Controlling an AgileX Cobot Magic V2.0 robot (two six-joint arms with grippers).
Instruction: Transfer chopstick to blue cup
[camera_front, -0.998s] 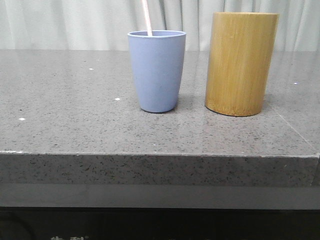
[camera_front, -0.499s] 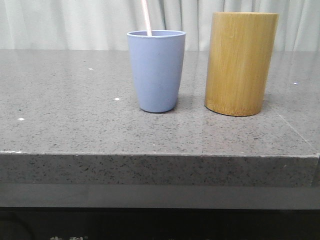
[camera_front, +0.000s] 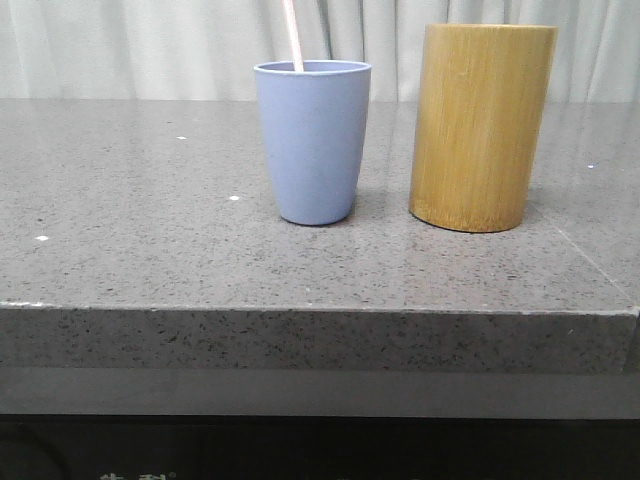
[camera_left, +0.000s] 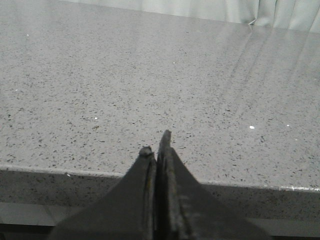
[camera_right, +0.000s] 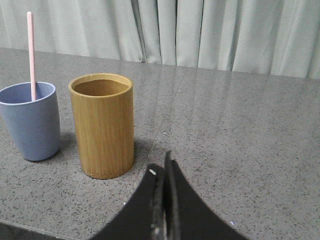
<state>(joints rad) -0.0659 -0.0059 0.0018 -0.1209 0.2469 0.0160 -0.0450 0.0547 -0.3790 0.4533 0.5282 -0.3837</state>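
The blue cup stands upright on the grey stone table, left of the bamboo holder. A thin pale pink chopstick stands in the cup, leaning against its far left rim. The right wrist view shows the cup and the chopstick in it. My right gripper is shut and empty, apart from the holder, over the table. My left gripper is shut and empty near the table's front edge; no cup shows in its view. Neither gripper shows in the front view.
The bamboo holder stands just right of the blue cup, a small gap between them; its inside looks empty as far as it shows. White curtains hang behind the table. The table's front edge runs across the front view.
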